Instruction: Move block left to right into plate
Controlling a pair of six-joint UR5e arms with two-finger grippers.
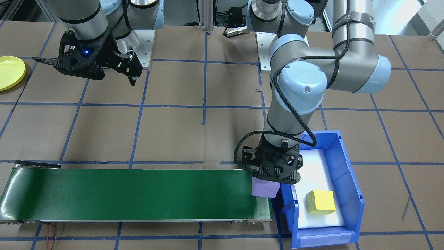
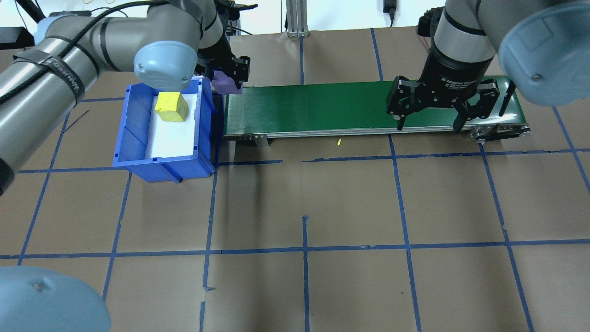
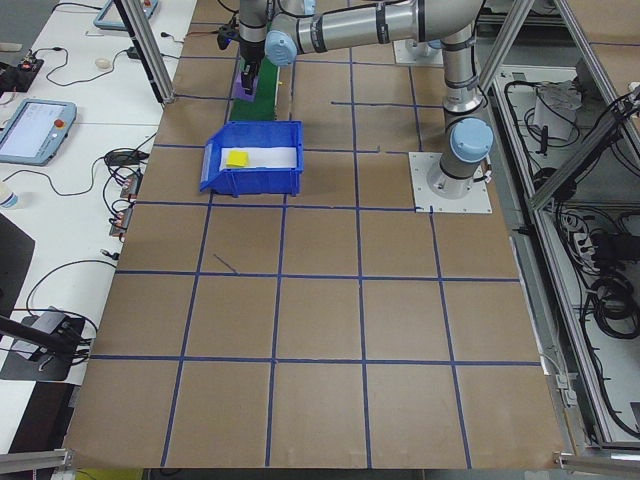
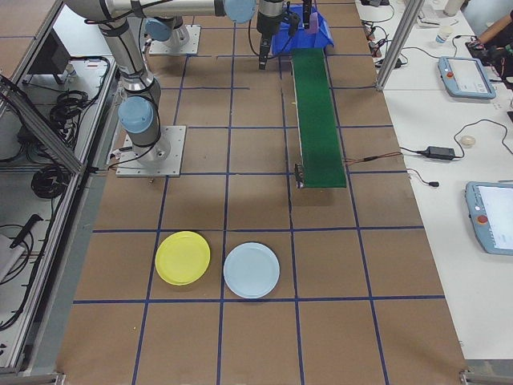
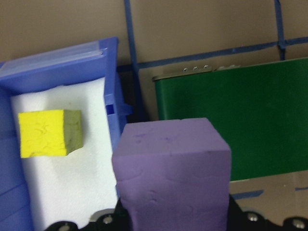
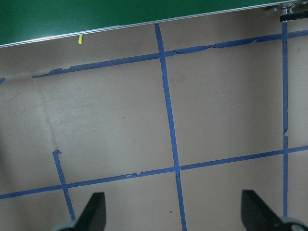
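Left hand (image 1: 266, 180) clamped on purple foam cube (image 1: 265, 188), lower right of centre in front-facing view, hanging over the gap between blue bin (image 1: 350, 180) wall and near end of green conveyor belt (image 1: 138, 194). Cube off any surface, by the look of it.

Cube: matte lilac foam, faces slightly dimpled, edges a bit rounded. Likely very light, soft, compressible; grippy rather than slick, not fragile. Best hold on two opposite flat faces, mid-height, modest squeeze; too much probably dents it or tilts it. Wrist view shows cube filling the bottom centre, square between the jaws.

Second cube, yellow foam (image 1: 321, 201), sits loose on white liner inside bin, untouched.

Right hand (image 2: 428, 121) wide open, empty, hovering at the belt's far end, right side of overhead view; only taped brown worktop (image 2: 304, 198) below it in its wrist view.

Yellow plate (image 1: 10, 72) at far left edge of front-facing view, nothing on it. Light blue plate (image 4: 252, 271) just beside it in right-side view.

Judgement: cube goes onto belt next; plate drop not yet started.
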